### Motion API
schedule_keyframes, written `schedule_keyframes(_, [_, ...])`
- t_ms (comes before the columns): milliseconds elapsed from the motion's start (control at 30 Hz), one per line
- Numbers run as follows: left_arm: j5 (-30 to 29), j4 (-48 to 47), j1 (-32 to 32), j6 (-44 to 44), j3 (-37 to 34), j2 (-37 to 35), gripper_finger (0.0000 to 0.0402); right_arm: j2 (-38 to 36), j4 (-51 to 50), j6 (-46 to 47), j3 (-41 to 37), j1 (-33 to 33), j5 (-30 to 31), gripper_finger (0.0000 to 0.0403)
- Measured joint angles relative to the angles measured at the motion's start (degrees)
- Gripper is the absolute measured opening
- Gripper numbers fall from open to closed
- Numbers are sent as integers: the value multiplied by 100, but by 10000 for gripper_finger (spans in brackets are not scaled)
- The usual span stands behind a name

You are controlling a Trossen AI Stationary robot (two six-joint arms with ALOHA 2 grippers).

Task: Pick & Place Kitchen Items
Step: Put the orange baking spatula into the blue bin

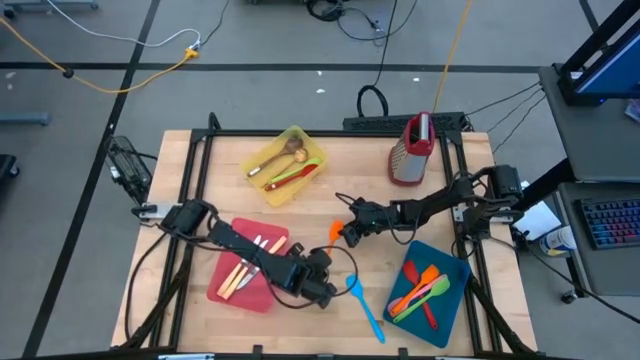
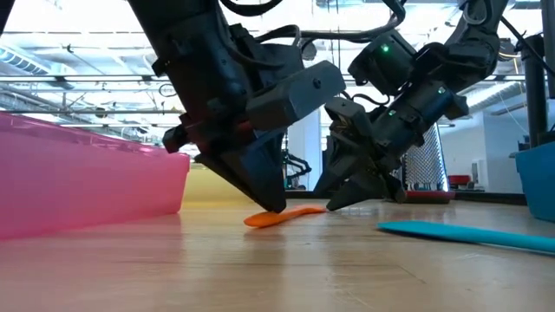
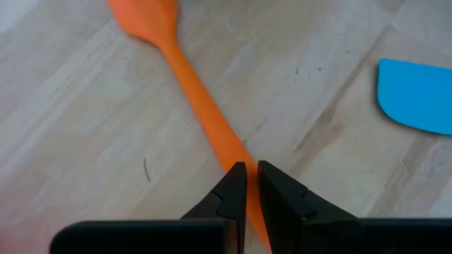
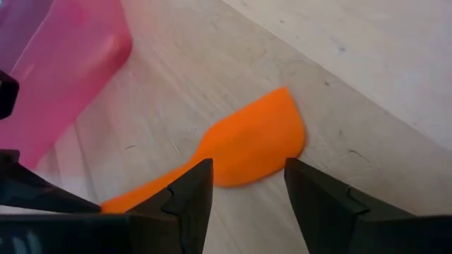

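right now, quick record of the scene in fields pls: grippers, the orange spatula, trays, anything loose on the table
left gripper: fingers nearly together on the handle of the orange spatula, low at the table
right gripper: open, fingers either side of the orange spatula's blade end
orange spatula: flat on the wood, between the pink tray and the blue tray
yellow tray: holds wooden spoons and red and green utensils
pink tray: holds pale-handled cutlery
blue tray: holds orange, green and red utensils
loose: blue spatula on the table by the blue tray
other: red grater at the table's far side
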Motion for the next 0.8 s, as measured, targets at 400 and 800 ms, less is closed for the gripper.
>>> schedule_keyframes(400, [-27,-14,78,395,3,17,51,-57,-16,-305,-7,-1,63,173])
schedule_keyframes(800, [-677,136,85,-883,-7,287,135,-61,9,-702,-7,-9,-196,173])
